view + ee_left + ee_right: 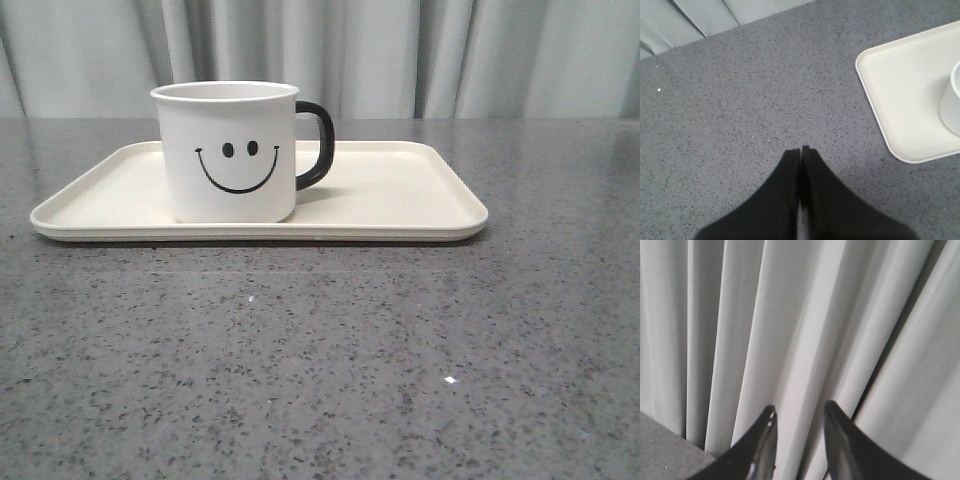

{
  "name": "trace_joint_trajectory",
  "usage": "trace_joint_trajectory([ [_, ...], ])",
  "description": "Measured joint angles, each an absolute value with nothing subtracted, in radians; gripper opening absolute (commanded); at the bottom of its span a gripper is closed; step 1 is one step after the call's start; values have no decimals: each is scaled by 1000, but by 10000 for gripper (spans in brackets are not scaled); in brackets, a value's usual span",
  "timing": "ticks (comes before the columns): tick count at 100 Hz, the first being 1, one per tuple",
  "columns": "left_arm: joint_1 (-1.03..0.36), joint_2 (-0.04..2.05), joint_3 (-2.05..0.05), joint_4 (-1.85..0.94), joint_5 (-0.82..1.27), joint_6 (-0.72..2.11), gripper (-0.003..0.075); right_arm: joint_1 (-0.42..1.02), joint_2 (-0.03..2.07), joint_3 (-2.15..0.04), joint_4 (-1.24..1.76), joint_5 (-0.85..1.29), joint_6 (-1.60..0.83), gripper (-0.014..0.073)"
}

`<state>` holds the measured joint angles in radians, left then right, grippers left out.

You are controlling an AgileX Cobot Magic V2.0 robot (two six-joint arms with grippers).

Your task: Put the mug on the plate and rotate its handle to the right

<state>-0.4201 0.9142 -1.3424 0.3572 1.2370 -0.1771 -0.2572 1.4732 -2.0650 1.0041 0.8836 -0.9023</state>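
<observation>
Both task steps look done: mug point(228, 152) stands upright on the plate point(400, 190), left of its centre, handle point(316, 146) pointing right; left gripper point(800, 148) is closed on nothing above bare table point(320, 350), right gripper point(799, 412) parted, empty, facing curtain point(800, 315).

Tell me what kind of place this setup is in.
Probably a staged test bench rather than a kitchen: a bare speckled grey tabletop, a pleated grey curtain as backdrop, and one mug on a plate.
</observation>
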Motion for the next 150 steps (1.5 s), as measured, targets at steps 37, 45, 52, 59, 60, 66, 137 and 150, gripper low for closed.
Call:
trace_joint_trajectory([
  [37, -420, 914, -1342, 359, 1220, -177, -20, -369, 1258, -1795, 1004, 799, -900, 255],
  [45, -420, 914, -1342, 359, 1215, -177, -20, -379, 1205, -1719, 1009, 786, -899, 255],
  [52, -420, 914, -1342, 359, 1215, -177, -20, -380, 1158, -1651, 1019, 786, -899, 255],
  [59, -420, 914, -1342, 359, 1214, -177, -20, -374, 1106, -1579, 1026, 786, -899, 255],
  [60, -420, 914, -1342, 359, 1214, -177, -20, -373, 1101, -1565, 1026, 786, -899, 255],
  [66, -420, 914, -1342, 359, 1214, -177, -20, -371, 1058, -1506, 1026, 786, -901, 255],
  [137, -420, 914, -1256, 360, 1167, -177, -20, -306, 591, -919, 954, 687, -901, 253],
  [150, -420, 914, -1256, 360, 1163, -179, -20, -306, 557, -868, 921, 685, -898, 188],
])
